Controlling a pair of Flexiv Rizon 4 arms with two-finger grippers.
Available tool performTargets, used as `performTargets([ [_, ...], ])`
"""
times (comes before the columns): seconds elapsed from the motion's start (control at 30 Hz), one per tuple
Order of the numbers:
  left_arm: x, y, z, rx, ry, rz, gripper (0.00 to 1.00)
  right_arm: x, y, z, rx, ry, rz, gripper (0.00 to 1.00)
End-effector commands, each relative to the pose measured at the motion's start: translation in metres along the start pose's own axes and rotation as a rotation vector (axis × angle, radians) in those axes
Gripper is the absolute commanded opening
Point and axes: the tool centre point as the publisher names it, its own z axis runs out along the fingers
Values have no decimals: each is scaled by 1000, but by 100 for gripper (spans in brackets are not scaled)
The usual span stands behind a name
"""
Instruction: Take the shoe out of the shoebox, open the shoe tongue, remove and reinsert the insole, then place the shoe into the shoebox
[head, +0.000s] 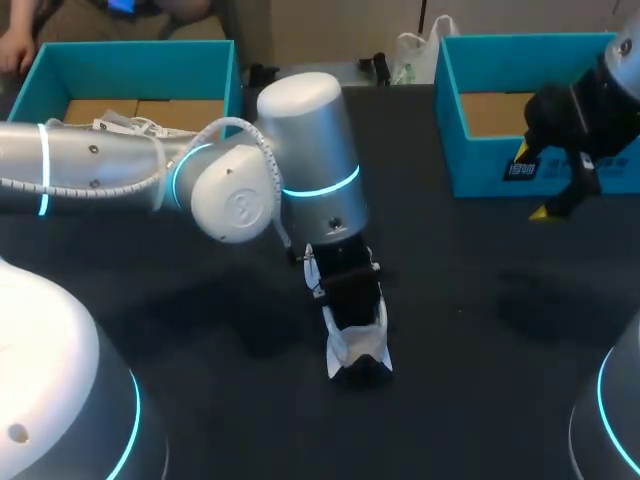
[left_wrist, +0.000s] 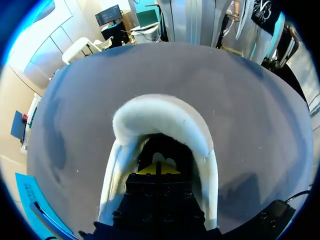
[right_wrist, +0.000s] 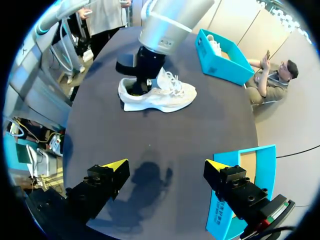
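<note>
One white shoe (head: 357, 345) stood on the table's (head: 480, 330) middle so its inside could be worked. My left claw (left_wrist: 157, 169) was sunk in its mouth, tips clenched; whether on the insole I could not tell. My right claw (right_wrist: 166, 164) hung released at the right, out of the way.
</note>
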Motion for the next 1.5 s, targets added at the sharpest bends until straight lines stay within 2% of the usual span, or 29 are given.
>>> performTargets([
  [0.03, 0, 4, 8, -41, 3, 0, 0, 0, 0, 0, 1, 0, 0, 100],
  [0.3, 2, 19, -3, -80, -12, -24, 0, 0, 0, 0, 1, 0, 0, 100],
  [0.5, 2, 28, -16, -147, 1, -26, 0, 0, 0, 0, 1, 0, 0, 100],
  [0.83, 1, 22, -45, -227, -2, 16, 0, 0, 0, 0, 1, 0, 0, 100],
  [1.0, -1, 18, -54, -358, 6, 44, 0, 0, 0, 0, 1, 0, 0, 100],
  [1.13, -3, 18, -60, -427, -14, 53, 0, 0, 0, 0, 1, 0, 0, 100],
  [1.33, -6, 23, -68, -488, -29, 57, 0, 0, 0, 0, 1, 0, 0, 100],
  [1.4, -7, 26, -70, -541, -41, 58, 0, 0, 0, 0, 1, 0, 0, 100],
  [1.43, -8, 28, -72, -523, -45, 47, 0, 0, 0, 0, 1, 0, 0, 100],
  [1.5, -9, 30, -74, -546, -45, 50, 0, 0, 0, 0, 1, 0, 0, 100],
])
